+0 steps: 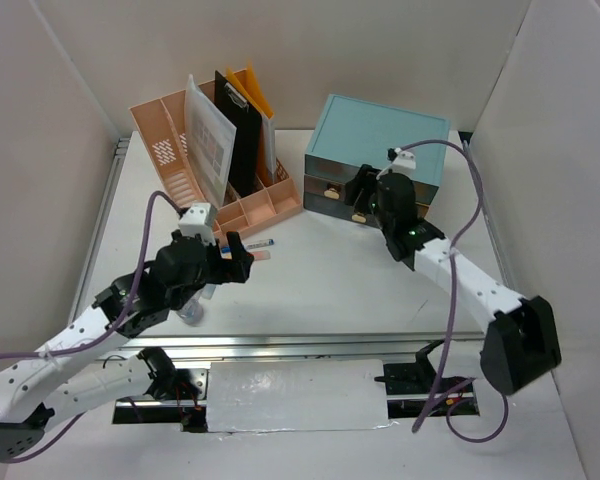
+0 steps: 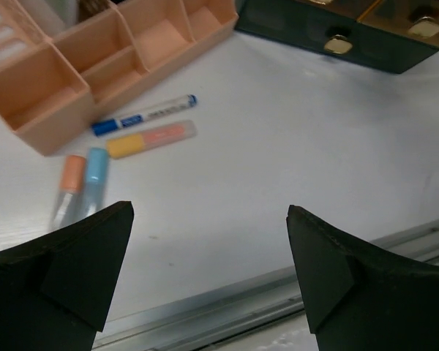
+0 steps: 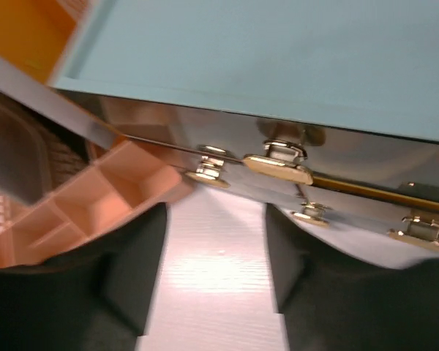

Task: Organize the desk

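1. We are reading the left gripper (image 2: 208, 212) first: its fingers (image 2: 88, 270) are standing wide apart and clamping nothing, with the bare white desk (image 2: 278, 131) showing between them.
2. At 11 o'clock from those fingers, a blue-and-white marker (image 2: 143, 115) and a yellow-and-pink highlighter (image 2: 150, 139) are lying just beside each other on the desk. At 10 o'clock, an orange-capped pen (image 2: 72, 183) and a blue-capped pen (image 2: 95, 175) are lying side by side.
3. Beyond the pens, at 11 o'clock, the pink organizer (image 2: 29, 95) is standing with its low front compartments facing the gripper.
4. We are reading the right gripper (image 3: 214, 219) next: its fingers (image 3: 132, 270) are standing apart with nothing between them, only the white surface.
5. At 12 o'clock from those fingers, the teal cabinet (image 3: 278, 51) is presenting its drawer fronts and gold handles (image 3: 278, 162).
6. In the top view, the desk is lying under both arms, carrying the organizer at 11 o'clock and the cabinet at 1 o'clock, just beside each other.
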